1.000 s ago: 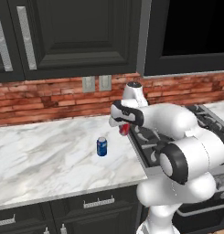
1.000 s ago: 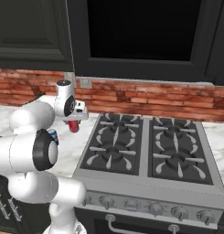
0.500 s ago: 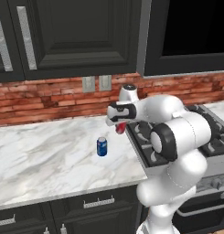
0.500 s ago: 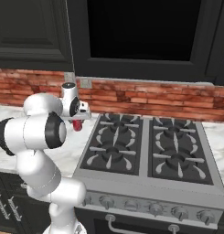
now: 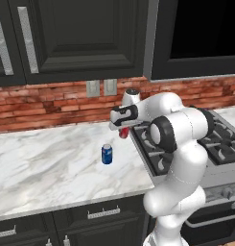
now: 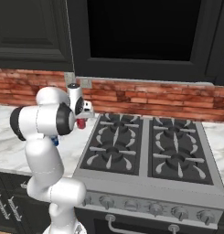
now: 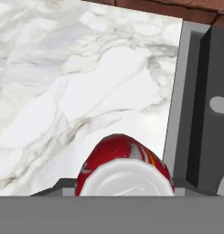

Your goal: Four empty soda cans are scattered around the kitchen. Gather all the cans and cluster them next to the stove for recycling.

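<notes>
The stove (image 5: pixel 205 144) is sitting at the right end of the marble desk (image 5: pixel 47 158), its black grates facing up, with the brick wall running behind it and dark cabinets hanging above. The white arm is reaching over the desk just left of the stove's left edge. The end effector (image 5: pixel 122 129) is hanging above the marble close beside the stove's back-left corner, its jaws closed narrowly around a red can (image 5: pixel 123 133), which is riding clear of the surface; in the hand view the red can (image 7: pixel 125 167) is showing its silver top at the bottom, with marble beneath and the stove's edge to one side. A blue can (image 5: pixel 107 154) is standing upright on the desk, further left of the stove.
</notes>
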